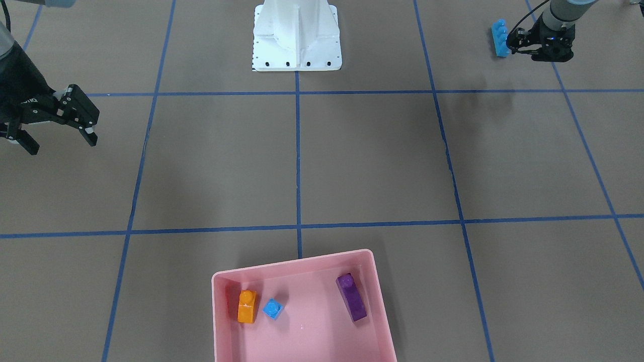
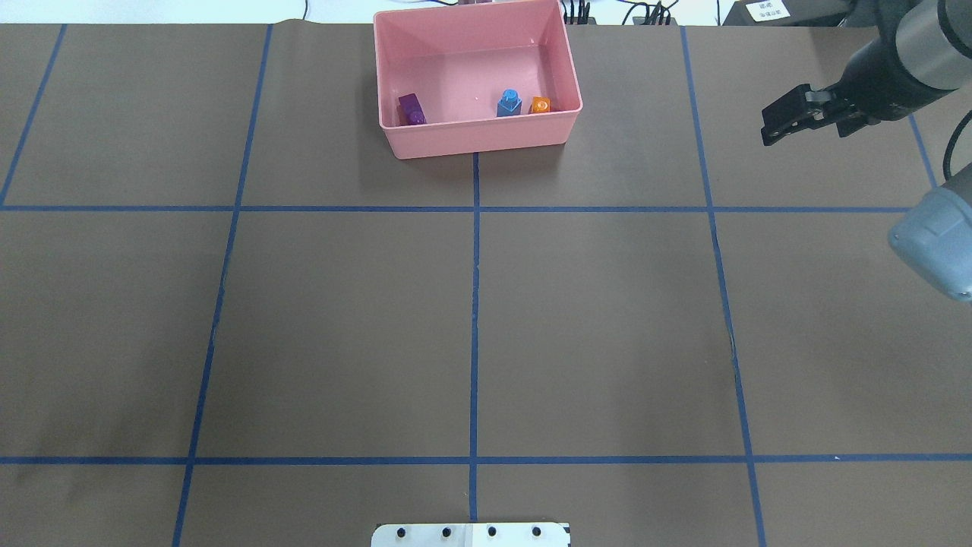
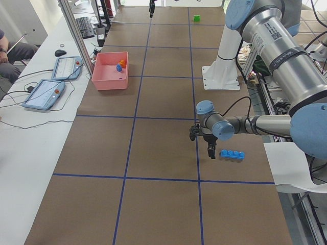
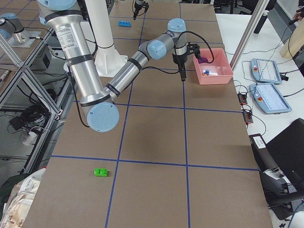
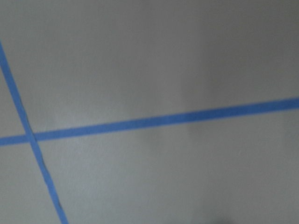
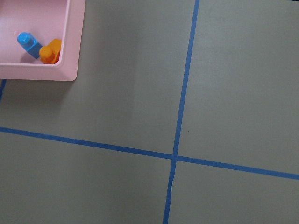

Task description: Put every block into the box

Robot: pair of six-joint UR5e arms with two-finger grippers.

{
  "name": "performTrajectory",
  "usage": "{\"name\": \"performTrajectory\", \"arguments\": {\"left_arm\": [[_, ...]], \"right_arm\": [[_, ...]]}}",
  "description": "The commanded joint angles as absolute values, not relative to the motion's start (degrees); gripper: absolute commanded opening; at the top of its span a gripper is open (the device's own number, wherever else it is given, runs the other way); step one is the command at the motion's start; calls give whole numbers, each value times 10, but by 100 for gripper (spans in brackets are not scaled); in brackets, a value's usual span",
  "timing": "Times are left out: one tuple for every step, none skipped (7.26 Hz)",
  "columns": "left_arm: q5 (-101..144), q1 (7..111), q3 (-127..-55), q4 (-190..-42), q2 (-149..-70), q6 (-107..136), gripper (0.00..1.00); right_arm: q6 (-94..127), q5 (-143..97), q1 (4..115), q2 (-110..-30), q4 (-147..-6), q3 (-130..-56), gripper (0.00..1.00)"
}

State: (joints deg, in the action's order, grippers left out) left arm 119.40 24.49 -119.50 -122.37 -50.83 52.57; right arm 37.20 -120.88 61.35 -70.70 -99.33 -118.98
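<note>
The pink box point(image 1: 302, 260) stands at the table's far edge, and an orange block point(image 1: 246, 305), a small blue block point(image 1: 272, 308) and a purple block point(image 1: 351, 296) lie inside it. A long blue block point(image 1: 499, 37) lies on the table close to the robot. My left gripper point(image 1: 510, 42) hovers right beside it, open and holding nothing. Far off on the robot's right, a green block point(image 4: 100, 172) sits alone on the table. Beside the box's right side, my right gripper point(image 1: 60, 143) hangs open and empty above the table.
The white robot base point(image 1: 297, 35) stands at the middle of the near edge. Two tablets point(image 3: 64, 66), cables and a seated person point(image 3: 7, 56) are on the bench beyond the box. A white sheet point(image 3: 291, 168) lies near the long blue block.
</note>
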Motion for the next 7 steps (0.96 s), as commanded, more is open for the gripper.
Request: {"name": "performTrajectory", "arguments": {"left_arm": [[1214,205,-1168,-1268,-499,533,95],[1214,178,-1139,-1310,-504,566,95],[1213,157,-1113,-1350,-518,594,95],[1214,139,-1112,-1379,-529,634,95],[1217,124,-1110,-1400,-538,667,95],[1217,116,-1109,-1399,-537,671,95],[1216,112,-1103,-1399,-537,671,94]], "right_arm": [[371,-1207,613,-708,-992,-1194,99],[371,-1206,613,-708,-992,-1194,99],[370,-1205,613,-708,-992,-1194,99],[370,-1203,613,-708,-992,-1194,99],[370,-1203,613,-706,-992,-1194,99],[363,-1203,613,-706,-992,-1192,99],[356,-1202,613,-706,-992,-1188,99]]}}
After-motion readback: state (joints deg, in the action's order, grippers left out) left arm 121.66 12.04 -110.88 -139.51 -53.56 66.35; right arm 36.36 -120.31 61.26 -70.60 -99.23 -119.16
